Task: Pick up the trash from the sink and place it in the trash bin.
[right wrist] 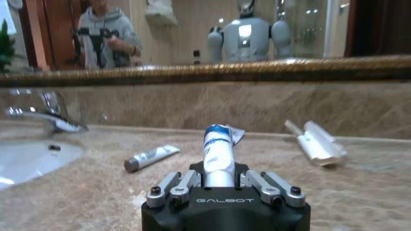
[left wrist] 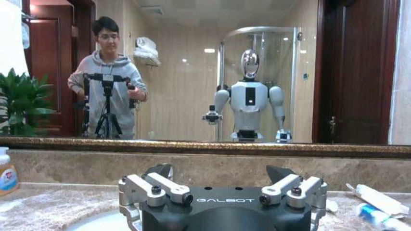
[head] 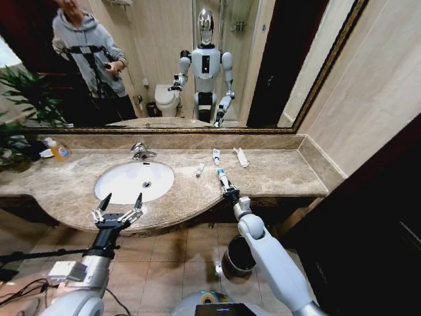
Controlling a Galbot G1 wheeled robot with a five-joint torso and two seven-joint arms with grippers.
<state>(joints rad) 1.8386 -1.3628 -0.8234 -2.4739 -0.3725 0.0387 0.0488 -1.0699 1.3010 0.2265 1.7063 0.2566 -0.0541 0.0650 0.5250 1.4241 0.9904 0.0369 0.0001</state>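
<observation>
The word "GALBOT" stands in pale letters on the black housing of the left claw (left wrist: 224, 192) and likewise on the right claw (right wrist: 219, 175).

This is a bathroom. A white sink (head: 135, 181) with a shiny tap (head: 139, 151) is sitting in a brown marble counter (head: 276, 174). A big mirror (head: 164, 62) is hanging on the wall behind it, showing a white toilet (head: 167, 100) and a glass shower. A soap bottle (head: 59, 151) is standing by the sink. Brown tiles are covering the floor (head: 171, 263).
</observation>
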